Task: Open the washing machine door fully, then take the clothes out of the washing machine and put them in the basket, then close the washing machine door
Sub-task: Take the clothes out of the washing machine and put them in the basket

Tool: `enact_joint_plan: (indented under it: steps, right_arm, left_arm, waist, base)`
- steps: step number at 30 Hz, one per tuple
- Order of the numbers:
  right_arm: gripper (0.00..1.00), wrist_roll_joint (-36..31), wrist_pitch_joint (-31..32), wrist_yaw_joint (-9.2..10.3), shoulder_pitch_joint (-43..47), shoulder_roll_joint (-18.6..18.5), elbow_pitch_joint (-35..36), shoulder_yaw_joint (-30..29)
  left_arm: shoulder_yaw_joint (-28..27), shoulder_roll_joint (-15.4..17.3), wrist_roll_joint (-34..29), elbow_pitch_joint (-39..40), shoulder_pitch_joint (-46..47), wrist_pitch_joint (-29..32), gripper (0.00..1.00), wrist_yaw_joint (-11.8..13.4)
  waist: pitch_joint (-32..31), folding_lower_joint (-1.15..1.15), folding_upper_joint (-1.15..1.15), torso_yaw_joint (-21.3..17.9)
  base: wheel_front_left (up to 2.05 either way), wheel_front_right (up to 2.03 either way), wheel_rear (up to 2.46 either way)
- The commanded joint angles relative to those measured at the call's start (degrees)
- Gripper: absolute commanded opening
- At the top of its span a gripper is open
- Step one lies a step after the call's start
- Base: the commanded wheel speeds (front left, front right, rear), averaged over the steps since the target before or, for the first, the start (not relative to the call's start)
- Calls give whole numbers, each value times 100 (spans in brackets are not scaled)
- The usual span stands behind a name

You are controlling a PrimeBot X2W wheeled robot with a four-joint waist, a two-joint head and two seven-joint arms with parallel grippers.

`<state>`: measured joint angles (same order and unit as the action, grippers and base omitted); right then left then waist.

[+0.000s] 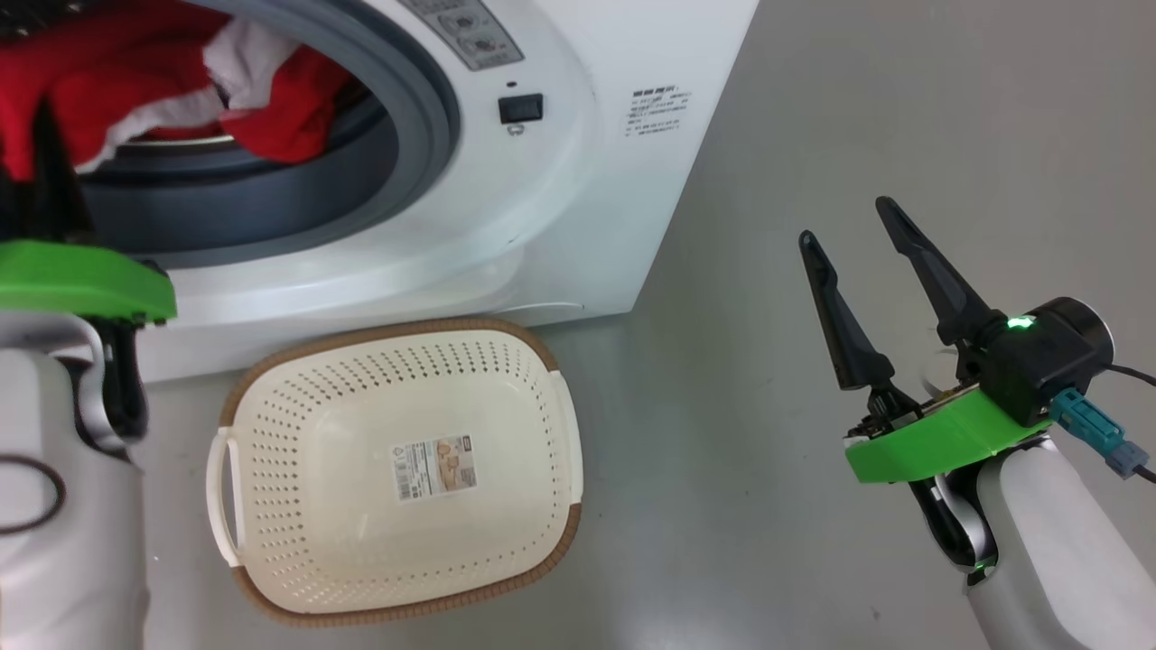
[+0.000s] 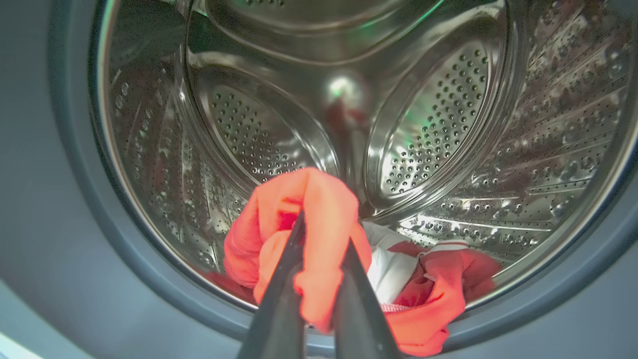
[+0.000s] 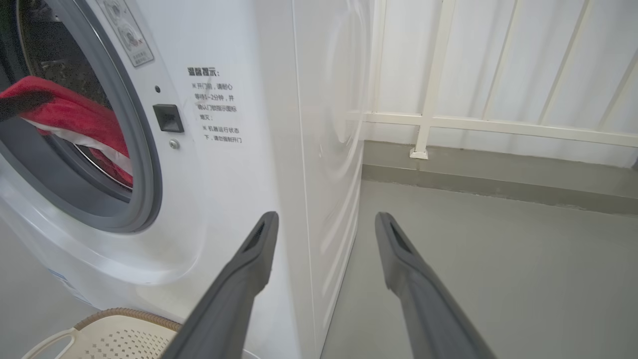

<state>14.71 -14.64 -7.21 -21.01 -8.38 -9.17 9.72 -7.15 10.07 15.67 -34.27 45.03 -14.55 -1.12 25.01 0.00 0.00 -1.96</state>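
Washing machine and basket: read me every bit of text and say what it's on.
"温馨提示:" heads the printed notice on the washing machine front; its smaller lines are too blurred.
Grey sticker beside the door opening: too blurred to read.
Paper label on the basket bottom: too small to read.

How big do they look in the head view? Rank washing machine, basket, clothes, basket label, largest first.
1. washing machine
2. basket
3. clothes, partly cut off by the frame edge, so their place is unsure
4. paper label
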Motion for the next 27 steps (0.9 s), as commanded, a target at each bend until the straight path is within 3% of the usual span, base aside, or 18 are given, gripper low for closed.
enact_joint_plan:
  steps: [1, 12, 27]
  right_arm:
    - [100, 52, -36, -28, 171, -10, 115, 92]
    - [100, 79, -36, -28, 495, 0, 28, 96]
    - [100, 135, -36, -28, 842, 25, -73, 129]
  left_arm:
    - [-188, 188, -52, 350, -238, -44, 0, -22]
    - [-317, -272, -181, 1585, -1495, -44, 0, -95]
    - [-278, -511, -210, 3242, -2657, -10, 0, -2]
  waist:
    - [-160, 0, 0, 35]
    - [-829, 0, 0, 60]
    - [-1486, 0, 0, 25]
  base:
    - [0, 0, 0]
    - [0, 0, 0]
    - [0, 0, 0]
